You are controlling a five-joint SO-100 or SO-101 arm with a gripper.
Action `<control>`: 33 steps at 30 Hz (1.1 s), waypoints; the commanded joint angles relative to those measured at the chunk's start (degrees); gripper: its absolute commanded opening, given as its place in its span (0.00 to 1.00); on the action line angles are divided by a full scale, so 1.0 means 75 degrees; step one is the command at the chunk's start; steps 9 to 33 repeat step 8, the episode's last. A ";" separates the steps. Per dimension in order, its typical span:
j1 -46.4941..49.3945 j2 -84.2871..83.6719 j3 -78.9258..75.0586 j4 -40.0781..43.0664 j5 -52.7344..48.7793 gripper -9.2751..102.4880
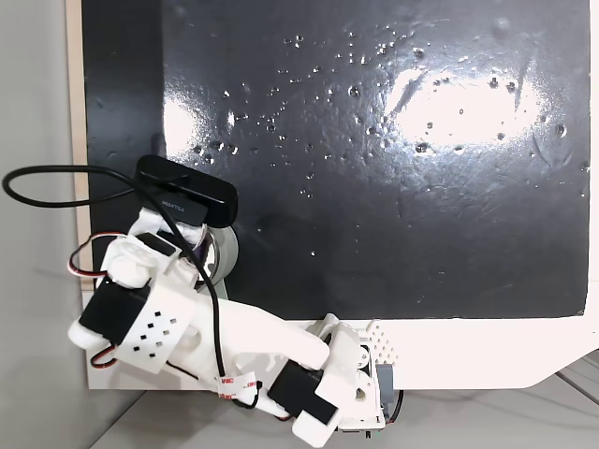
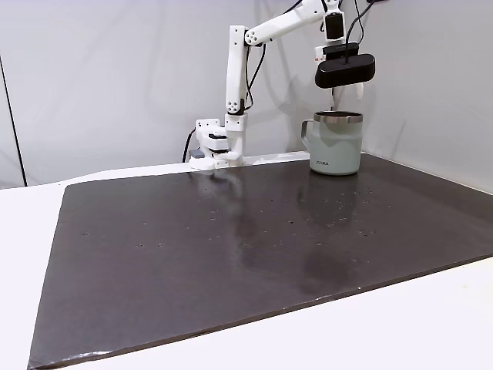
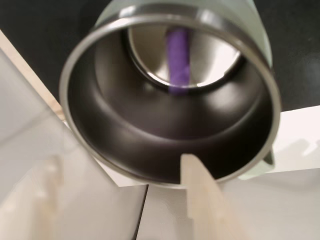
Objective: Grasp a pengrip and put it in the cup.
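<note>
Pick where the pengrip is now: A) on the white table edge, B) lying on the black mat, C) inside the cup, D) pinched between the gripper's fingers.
C: the wrist view looks down into the cup and shows the purple pengrip lying on its shiny bottom, with a bare finger of the gripper above the rim.

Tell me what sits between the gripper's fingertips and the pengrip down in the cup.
Nothing. In the wrist view the pengrip lies on the shiny bottom of the cup, and the stretch up to the open gripper above the rim is bare air.
</note>
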 commanded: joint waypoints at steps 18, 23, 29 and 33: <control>0.0234 0.0422 -0.0082 0.0059 -0.0141 0.38; 0.0234 0.0422 -0.0082 0.0059 -0.0141 0.38; 0.0234 0.0422 -0.0082 0.0059 -0.0141 0.38; 0.0234 0.0422 -0.0082 0.0059 -0.0141 0.38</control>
